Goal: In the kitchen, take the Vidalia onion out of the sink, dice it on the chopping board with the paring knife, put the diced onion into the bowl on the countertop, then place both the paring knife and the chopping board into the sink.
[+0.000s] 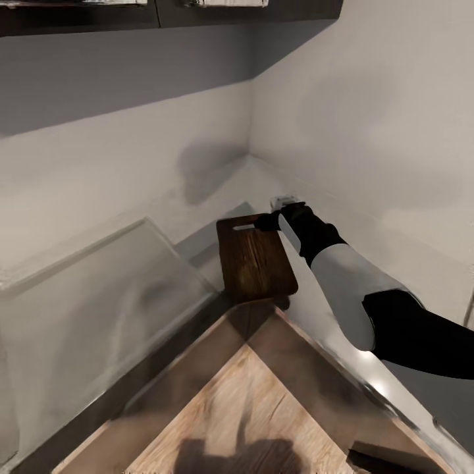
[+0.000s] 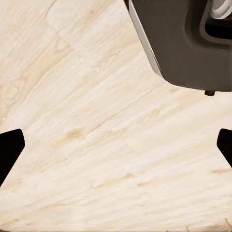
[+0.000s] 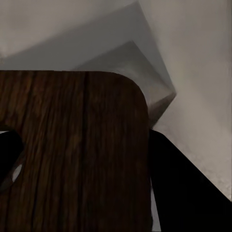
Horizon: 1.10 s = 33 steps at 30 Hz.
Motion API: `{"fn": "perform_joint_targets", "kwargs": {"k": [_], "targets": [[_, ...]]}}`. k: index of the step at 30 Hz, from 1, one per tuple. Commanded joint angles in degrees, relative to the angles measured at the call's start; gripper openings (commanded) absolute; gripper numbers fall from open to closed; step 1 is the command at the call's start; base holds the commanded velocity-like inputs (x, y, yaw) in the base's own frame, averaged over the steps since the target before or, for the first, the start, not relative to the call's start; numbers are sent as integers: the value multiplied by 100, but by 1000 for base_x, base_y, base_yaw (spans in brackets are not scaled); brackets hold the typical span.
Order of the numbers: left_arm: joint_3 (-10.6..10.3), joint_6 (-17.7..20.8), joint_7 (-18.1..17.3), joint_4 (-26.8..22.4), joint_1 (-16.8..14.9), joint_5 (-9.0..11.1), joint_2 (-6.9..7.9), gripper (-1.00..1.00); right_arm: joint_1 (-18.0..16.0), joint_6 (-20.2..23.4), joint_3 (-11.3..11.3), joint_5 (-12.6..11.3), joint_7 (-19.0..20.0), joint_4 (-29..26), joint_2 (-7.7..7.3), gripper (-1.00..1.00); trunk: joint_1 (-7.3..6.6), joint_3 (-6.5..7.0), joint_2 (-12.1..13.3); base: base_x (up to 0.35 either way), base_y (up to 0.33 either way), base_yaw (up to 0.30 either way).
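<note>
The chopping board [image 1: 257,260] sits in the corner where two walls meet, above the countertop [image 1: 85,309], which spreads to its left. The right gripper [image 1: 266,222] reaches from the right to the board's far end (its slotted end).

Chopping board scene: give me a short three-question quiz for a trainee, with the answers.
1. True or false: the right gripper is at the slot-handle end of the chopping board.
2. What does the left wrist view look down on? A) pale wood floor B) a sink C) a bowl
3. Fill in: the board is dark ____ wood.
Key: 1 true; 2 A; 3 brown.
</note>
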Motion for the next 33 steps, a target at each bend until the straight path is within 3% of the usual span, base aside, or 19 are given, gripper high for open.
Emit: {"fn": "perform_joint_targets", "kwargs": {"k": [1,33], "targets": [[1,-6,-4,-9,4,31,1,100,-4,31,14,-6,14,-6,0,-100,0,1,-10,-312,87,0],[1,-8,-4,-10,4,37,19,100,-4,-9,5,-15,137,4,0,-100,0,289,-10,-312,87,0]]}}
